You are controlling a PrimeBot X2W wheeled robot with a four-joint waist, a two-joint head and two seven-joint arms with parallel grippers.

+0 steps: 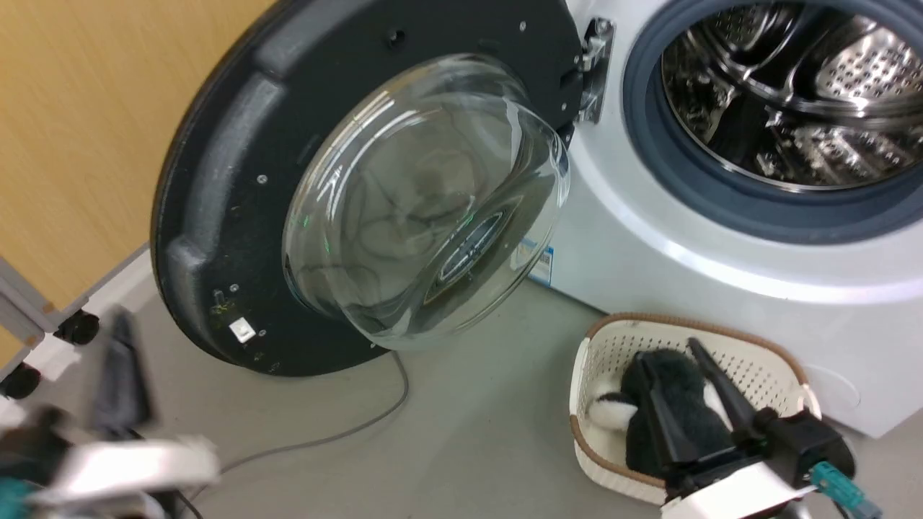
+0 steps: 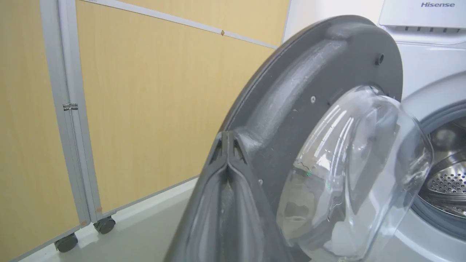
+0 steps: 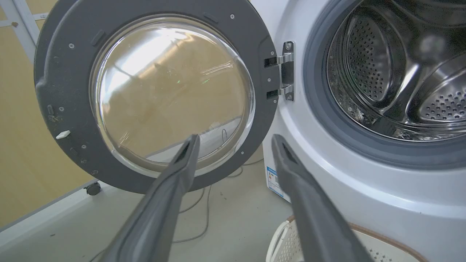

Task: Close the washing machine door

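Observation:
The washing machine door [image 1: 238,180] stands swung wide open to the left of the drum [image 1: 786,94], its black inner frame and bulging glass bowl facing me, hung on a metal hinge [image 1: 595,68]. My left gripper [image 1: 122,324] is a blur at the lower left, below the door's outer edge. In the left wrist view it [image 2: 227,135] is shut with nothing between the fingers, its tips level with the door [image 2: 298,83] rim. My right gripper [image 1: 672,357] hangs open over a basket. In the right wrist view it [image 3: 235,140] points at the door [image 3: 62,54] and hinge [image 3: 287,71].
A white basket [image 1: 584,375] holding a black-and-white plush toy [image 1: 670,411] sits on the floor against the machine front. A grey cable [image 1: 346,432] trails under the door. A wooden partition [image 1: 72,108] on casters [image 1: 76,328] stands left, close behind the door.

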